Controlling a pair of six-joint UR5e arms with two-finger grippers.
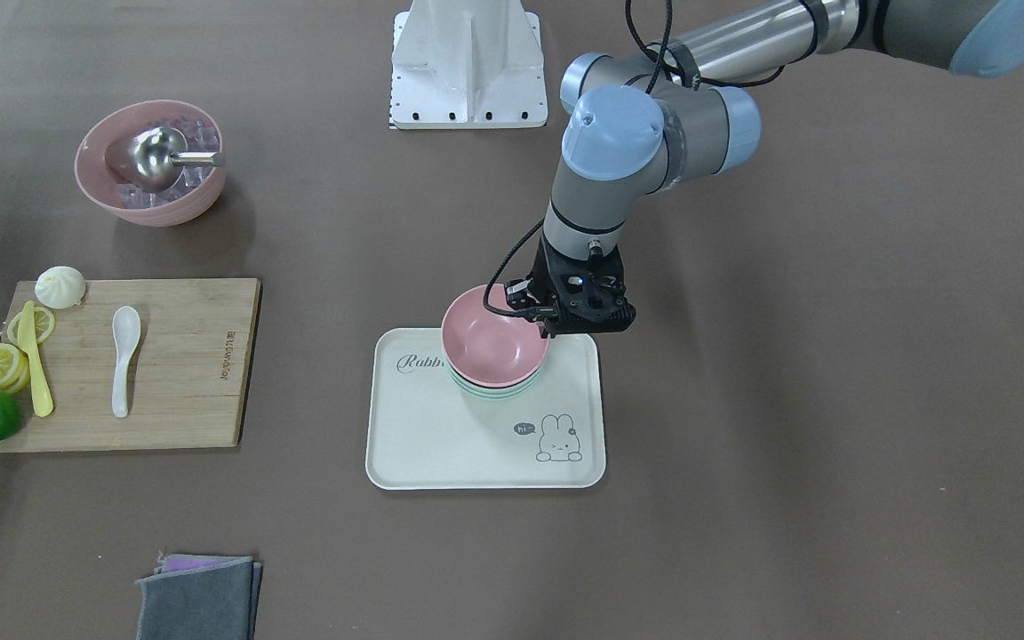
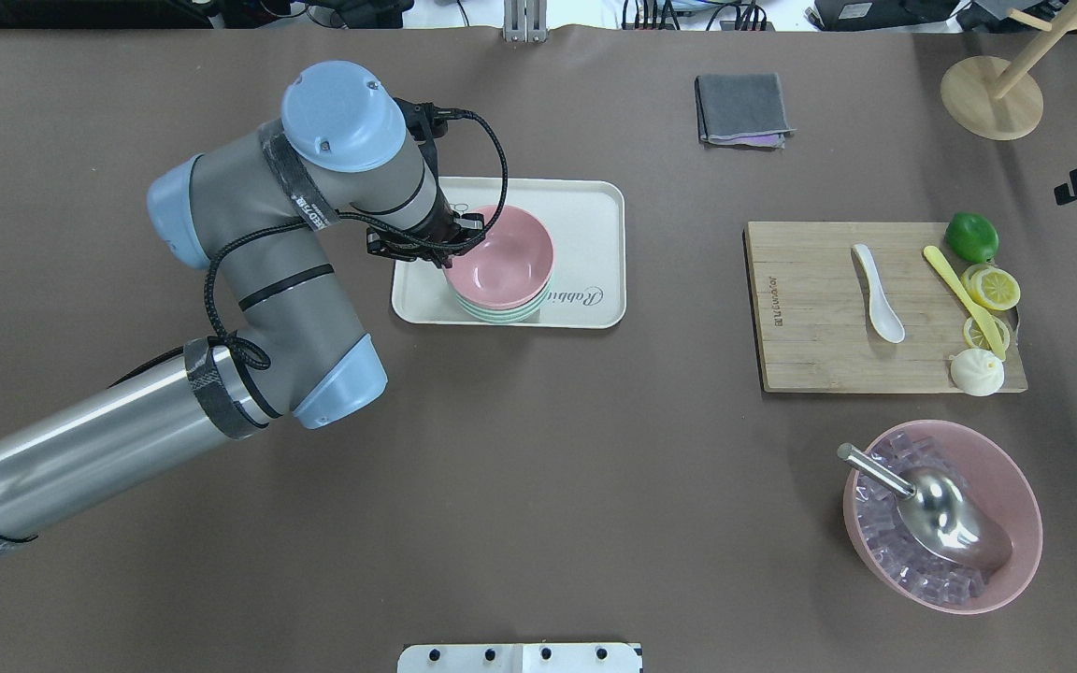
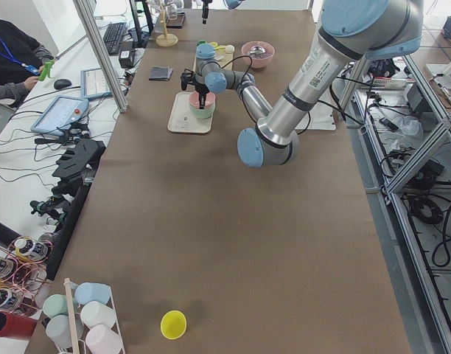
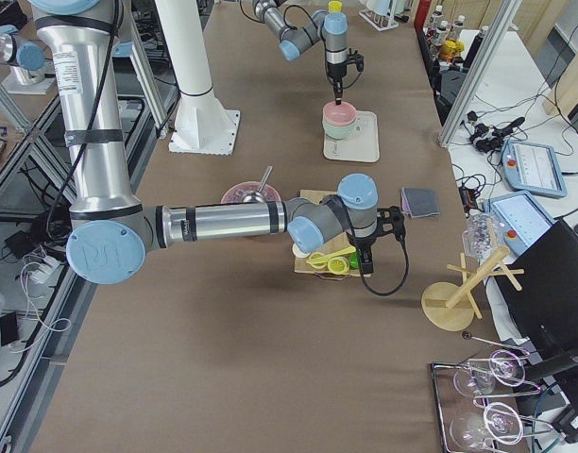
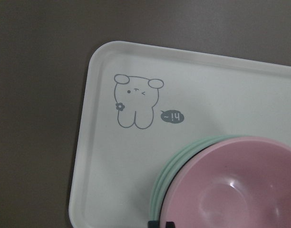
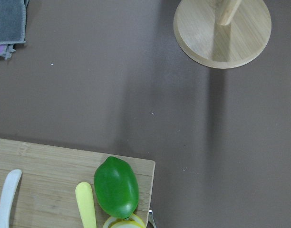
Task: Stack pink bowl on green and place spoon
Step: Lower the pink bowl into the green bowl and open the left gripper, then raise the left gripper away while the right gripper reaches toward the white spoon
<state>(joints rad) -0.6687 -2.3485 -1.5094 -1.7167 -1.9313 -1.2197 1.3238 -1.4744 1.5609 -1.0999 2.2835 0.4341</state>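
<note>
The pink bowl (image 1: 492,340) sits nested in the green bowl (image 1: 494,389) on the cream rabbit tray (image 1: 441,444). My left gripper (image 1: 556,331) is at the pink bowl's rim on the right in the front view, and its jaws look closed on that rim. In the left wrist view the pink bowl (image 5: 231,185) rests in the green bowl (image 5: 168,180), with the fingertips just showing at the bottom edge. A white spoon (image 1: 124,356) lies on the cutting board (image 1: 192,382). My right gripper (image 4: 366,267) hangs over the board's end near the lime; I cannot tell if it is open.
The board also holds a lime (image 2: 971,236), lemon slices (image 2: 992,285), a yellow spreader (image 2: 961,297) and a white bun (image 2: 976,371). A large pink bowl of ice with a metal scoop (image 2: 940,514) is nearby. A grey cloth (image 2: 742,108) and a wooden stand (image 2: 992,97) are at the far side.
</note>
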